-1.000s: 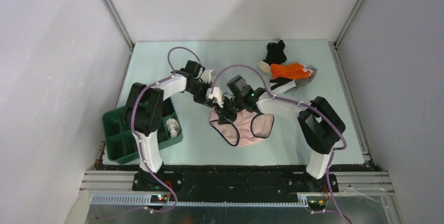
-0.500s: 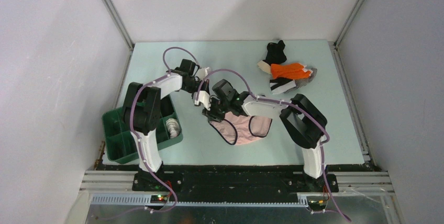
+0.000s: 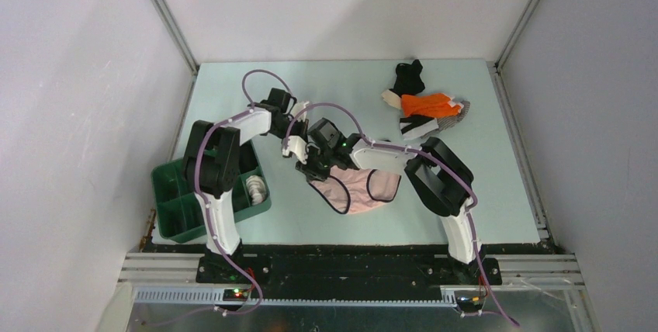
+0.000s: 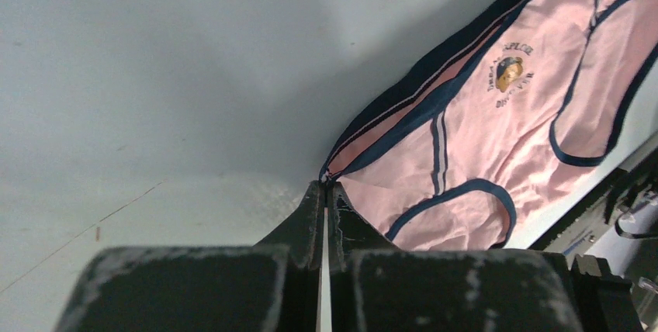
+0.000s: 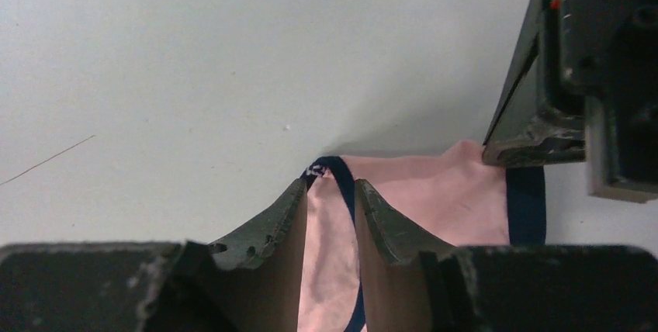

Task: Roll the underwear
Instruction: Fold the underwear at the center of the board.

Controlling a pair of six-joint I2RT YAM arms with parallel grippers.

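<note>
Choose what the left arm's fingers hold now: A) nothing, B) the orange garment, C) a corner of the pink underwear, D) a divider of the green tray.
C: in the left wrist view the left arm's fingers are shut on the navy-edged corner of the pink underwear.

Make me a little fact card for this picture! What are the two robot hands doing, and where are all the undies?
left gripper: shut on a corner of the pink underwear
right gripper: part open around the same garment's navy-trimmed edge, close beside the left gripper
pink underwear: mostly spread out on the table, not rolled yet
other underwear: an orange, black and white pile at the far right of the table
green tray: near left corner, with a white bundle in one compartment
</note>
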